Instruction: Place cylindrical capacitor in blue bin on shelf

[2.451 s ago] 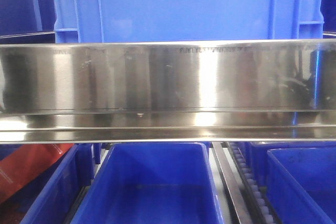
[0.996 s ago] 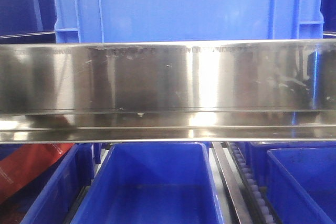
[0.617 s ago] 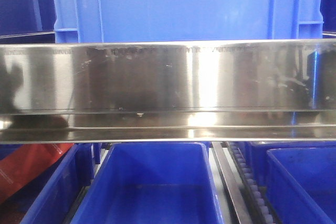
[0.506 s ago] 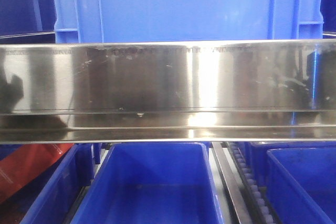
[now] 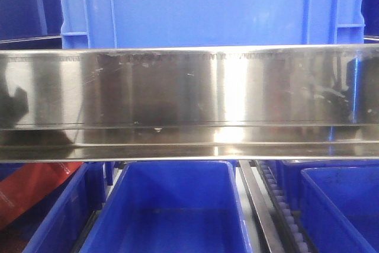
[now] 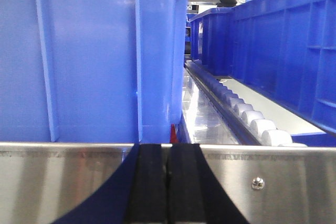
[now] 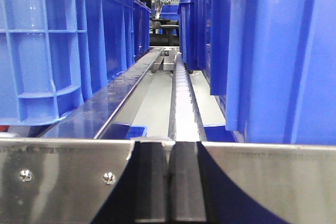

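Exterior front-facing view: filled across the middle by the shiny front rail of the shelf, streaked with bright glare and carrying a dark smudge of reflection at its far left. Above the rail, a large blue crate with ribbed walls. Below the rail, an open blue bin at centre, flanked by a second bin on the left and a third bin on the right, with a roller track running between the centre and right ones. At the lower left, a red object, tilted and half hidden behind the left bin's wall, possibly a package, too cropped to tell. Left wrist view: left gripper closed tight, its black pads pressed flat together with only a thin seam between, nothing visible in the grip, level with a steel rail bearing one screw; beyond, a blue crate wall close on the left and white rollers leading away on the right. Right wrist view: right gripper likewise closed, pads touching, facing down a roller lane between tall blue crates. Cylindrical capacitor: not to be made out in any view, so position cannot be told.
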